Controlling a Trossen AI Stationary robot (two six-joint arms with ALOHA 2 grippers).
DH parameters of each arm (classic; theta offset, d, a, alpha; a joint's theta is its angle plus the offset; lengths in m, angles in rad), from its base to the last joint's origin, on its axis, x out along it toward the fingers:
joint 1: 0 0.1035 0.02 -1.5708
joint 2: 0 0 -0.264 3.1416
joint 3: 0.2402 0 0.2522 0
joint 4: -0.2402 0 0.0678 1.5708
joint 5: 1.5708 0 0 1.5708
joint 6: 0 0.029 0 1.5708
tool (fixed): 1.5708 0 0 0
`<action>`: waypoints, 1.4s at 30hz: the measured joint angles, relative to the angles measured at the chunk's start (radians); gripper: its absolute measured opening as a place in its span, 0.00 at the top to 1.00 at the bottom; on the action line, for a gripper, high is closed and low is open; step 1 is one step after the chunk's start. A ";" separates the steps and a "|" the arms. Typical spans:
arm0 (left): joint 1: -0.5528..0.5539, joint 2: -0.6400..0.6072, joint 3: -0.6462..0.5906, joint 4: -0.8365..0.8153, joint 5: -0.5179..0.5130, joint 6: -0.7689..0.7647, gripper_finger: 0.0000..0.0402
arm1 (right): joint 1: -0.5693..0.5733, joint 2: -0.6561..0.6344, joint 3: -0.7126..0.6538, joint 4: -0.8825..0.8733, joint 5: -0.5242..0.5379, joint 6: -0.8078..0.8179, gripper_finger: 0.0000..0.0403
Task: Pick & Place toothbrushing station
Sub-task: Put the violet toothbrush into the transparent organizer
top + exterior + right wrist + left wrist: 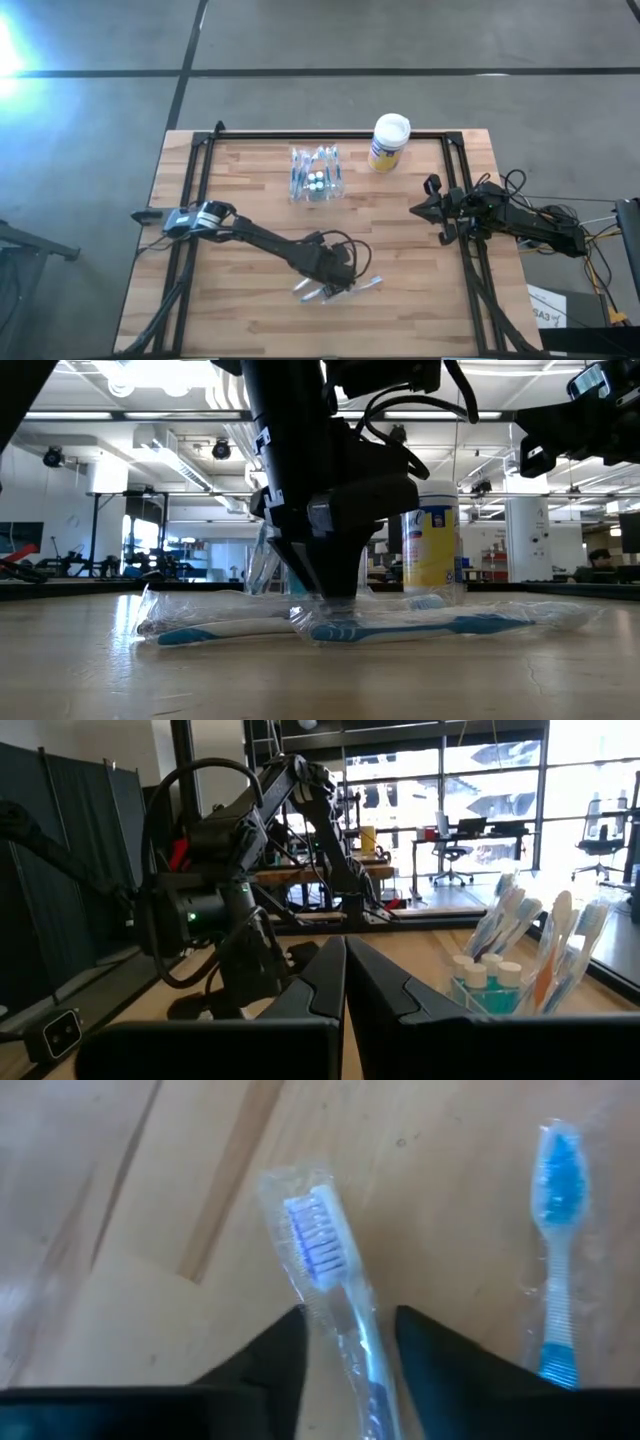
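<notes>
Straddling a wrapped toothbrush with left end effector fingers parted, toothbrushing station lying straight beyond, right end effector clenched.

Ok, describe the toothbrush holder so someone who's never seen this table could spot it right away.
Look along the far edge of the wooden table. Left of the yellow canister with its white lid stands the clear holder, with toothbrushes upright in it. It is see-through, and it is nowhere near the wrapped toothbrushes under the left gripper.
</notes>
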 joint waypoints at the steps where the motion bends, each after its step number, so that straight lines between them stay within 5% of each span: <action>1: -0.001 0.000 -0.001 0.005 0.005 0.009 0.65 | 0.000 0.000 0.000 0.000 0.000 0.000 0.98; 8: -0.002 0.000 -0.003 0.030 0.022 0.047 0.97 | 0.000 0.000 0.000 -0.003 0.000 -0.005 0.98; 17: -0.013 -0.039 -0.011 -0.004 -0.026 0.089 0.99 | 0.000 0.000 0.000 -0.006 0.000 -0.019 0.98; 24: -0.066 -0.239 -0.068 -0.012 -0.196 0.131 1.00 | 0.000 0.002 0.000 -0.010 0.000 -0.023 0.98; 32: -0.173 -0.619 -0.369 0.099 -0.450 0.090 1.00 | 0.000 0.000 0.000 -0.014 0.000 -0.023 0.98; 42: -0.270 -1.130 -1.002 0.774 -0.536 0.357 1.00 | 0.000 0.001 0.000 -0.013 0.000 -0.027 0.98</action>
